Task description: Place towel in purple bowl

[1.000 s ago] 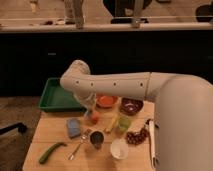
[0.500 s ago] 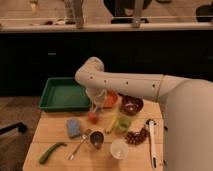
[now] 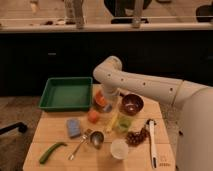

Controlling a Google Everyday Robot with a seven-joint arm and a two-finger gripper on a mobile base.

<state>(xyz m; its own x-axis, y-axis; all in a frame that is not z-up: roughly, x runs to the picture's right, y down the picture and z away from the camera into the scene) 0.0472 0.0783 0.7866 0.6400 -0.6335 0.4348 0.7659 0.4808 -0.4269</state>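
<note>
The purple bowl (image 3: 132, 104) stands right of the table's middle, dark and glossy inside. My arm comes in from the right, bends at a white elbow and drops down. My gripper (image 3: 107, 103) hangs at its end, shut, low over the right edge of the orange bowl (image 3: 100, 99) and just left of the purple bowl. The wrist covers what lies under the tip. The towel is hidden from me; I cannot tell whether anything is held.
A green tray (image 3: 67, 92) sits at the back left. A blue sponge block (image 3: 73, 127), an orange item (image 3: 93, 116), a metal cup (image 3: 96, 138), a spoon (image 3: 80, 145), a white cup (image 3: 119, 148), grapes (image 3: 135, 136), a green cup (image 3: 123, 124) and a white tool (image 3: 152, 142) crowd the table.
The arm has swung from left to right, from beside the tray to over the orange bowl, nearer the purple bowl. The things on the table have not moved.
</note>
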